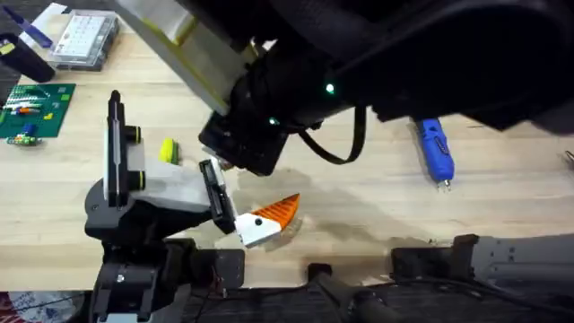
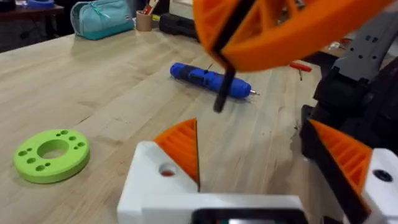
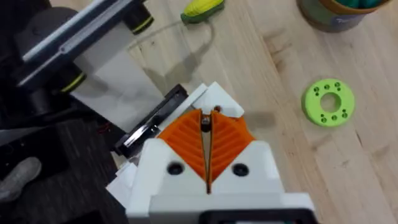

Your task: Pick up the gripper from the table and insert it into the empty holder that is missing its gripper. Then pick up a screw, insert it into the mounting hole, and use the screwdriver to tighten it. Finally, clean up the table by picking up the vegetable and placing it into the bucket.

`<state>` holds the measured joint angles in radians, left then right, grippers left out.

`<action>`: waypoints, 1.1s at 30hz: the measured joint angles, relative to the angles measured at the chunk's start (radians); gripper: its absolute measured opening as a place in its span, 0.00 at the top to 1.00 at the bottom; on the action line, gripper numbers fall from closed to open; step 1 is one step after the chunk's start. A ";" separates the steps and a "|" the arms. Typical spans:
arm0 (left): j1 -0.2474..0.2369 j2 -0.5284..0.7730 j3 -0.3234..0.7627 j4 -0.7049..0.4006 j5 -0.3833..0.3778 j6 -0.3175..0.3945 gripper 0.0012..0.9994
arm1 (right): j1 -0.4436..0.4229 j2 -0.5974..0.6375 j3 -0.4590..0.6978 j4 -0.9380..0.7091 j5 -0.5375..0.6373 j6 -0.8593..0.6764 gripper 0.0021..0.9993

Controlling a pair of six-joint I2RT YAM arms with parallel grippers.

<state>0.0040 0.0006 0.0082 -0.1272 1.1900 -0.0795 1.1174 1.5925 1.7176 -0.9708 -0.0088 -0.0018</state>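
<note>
The holder [image 1: 152,193] [image 3: 112,74] stands at the table's left, its black upright plate [image 1: 115,144] behind it. The gripper [image 1: 265,222] sits at the end of the holder's black rail. My right gripper [image 3: 206,118] hovers just above that rail, shut on a slim black screw [image 2: 224,87]. My left gripper [image 2: 261,171] is open; one of its fingers [image 2: 177,149] has an empty hole in its white base. The blue screwdriver [image 1: 435,148] [image 2: 211,79] lies to the right. The yellow-green vegetable [image 1: 169,151] [image 3: 202,7] lies beside the holder.
A green disc [image 2: 50,154] [image 3: 328,102] lies beyond the holder. Past it stands a tan round container [image 3: 339,15]; I cannot tell whether it is the bucket. A circuit board [image 1: 31,109] and a clear parts box [image 1: 85,40] sit at the far left.
</note>
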 joint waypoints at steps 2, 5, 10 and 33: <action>0.000 0.000 0.000 0.000 0.000 0.000 0.01 | -0.006 0.000 0.000 0.001 0.000 0.004 0.99; 0.000 0.000 0.000 0.000 0.000 0.000 0.01 | -0.022 0.000 0.000 0.003 0.000 0.010 0.99; 0.000 0.000 0.000 0.000 0.000 0.000 0.01 | -0.039 0.000 0.000 0.005 0.000 0.020 0.99; 0.000 0.000 0.000 0.000 0.000 0.000 0.01 | -0.039 0.064 0.000 -0.007 0.000 0.021 0.99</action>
<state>0.0040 0.0006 0.0082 -0.1272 1.1900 -0.0795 1.0786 1.6562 1.7180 -0.9783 -0.0090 0.0193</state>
